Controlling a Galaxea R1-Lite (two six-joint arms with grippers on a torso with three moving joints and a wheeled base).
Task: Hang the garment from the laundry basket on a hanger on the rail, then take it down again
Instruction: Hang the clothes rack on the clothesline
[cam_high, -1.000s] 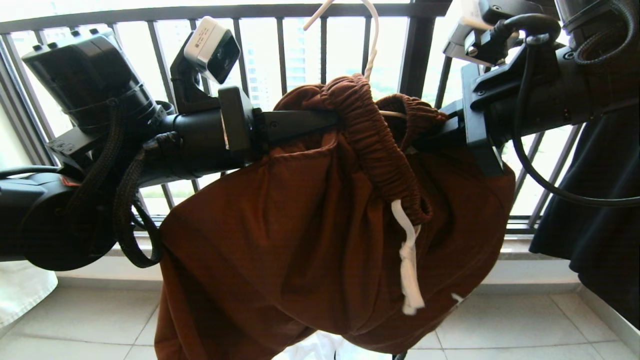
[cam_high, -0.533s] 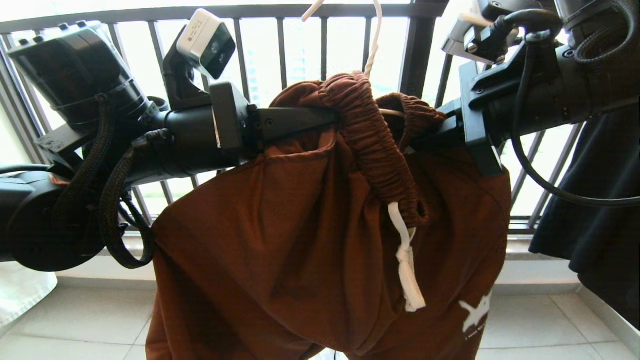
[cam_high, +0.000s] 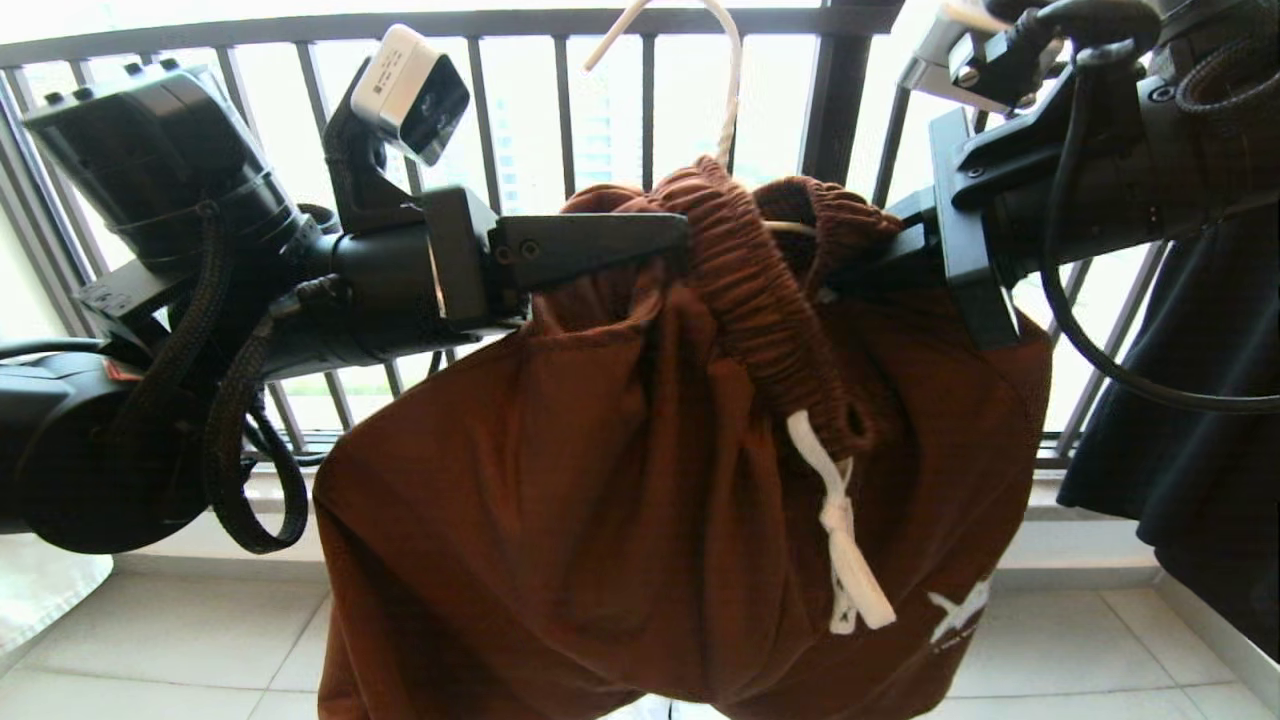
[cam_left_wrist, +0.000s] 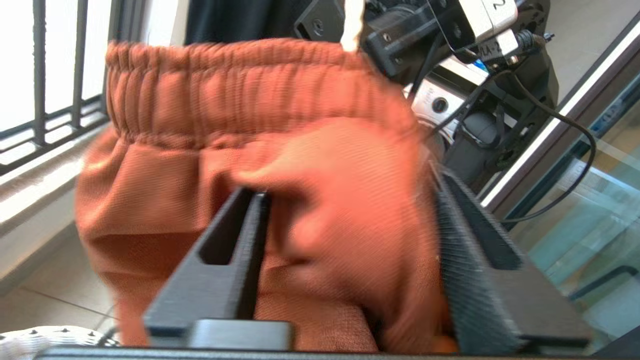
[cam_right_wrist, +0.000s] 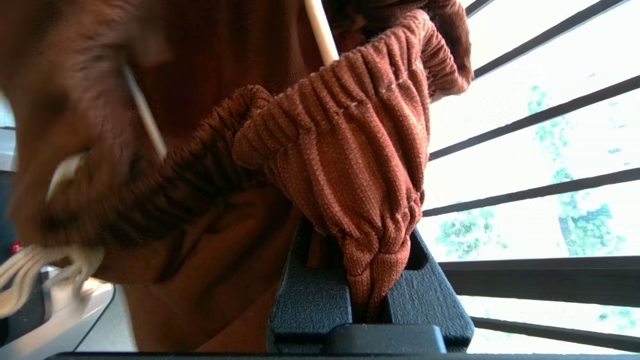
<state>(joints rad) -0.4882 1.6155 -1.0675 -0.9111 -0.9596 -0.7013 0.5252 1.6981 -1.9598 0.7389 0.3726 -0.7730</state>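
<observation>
The garment (cam_high: 620, 480), rust-brown shorts with a white drawstring (cam_high: 840, 540), hangs bunched on the cream hanger (cam_high: 728, 90), whose hook runs up out of view. My left gripper (cam_high: 680, 245) reaches in from the left at the waistband. In the left wrist view this gripper (cam_left_wrist: 347, 185) is open, its jaws wide apart with loose fabric (cam_left_wrist: 240, 95) lying between them. My right gripper (cam_high: 850, 280) comes from the right and is shut on a pinch of the gathered waistband (cam_right_wrist: 340, 130), seen clamped in the right gripper (cam_right_wrist: 362, 235). The rail is out of view, but the laundry basket's white rim shows at the lower left of the left wrist view.
The black balcony railing (cam_high: 560, 120) stands right behind the shorts. A black garment (cam_high: 1200, 420) hangs at the right edge. White cloth (cam_high: 40, 590) lies on the tiled floor (cam_high: 1050, 650) at the lower left. A glass door frame (cam_left_wrist: 575, 130) is beside the right arm.
My left gripper has opened from shut and let go of the fabric. The shorts have dropped and spread a little, and the white print near the hem has come into view.
</observation>
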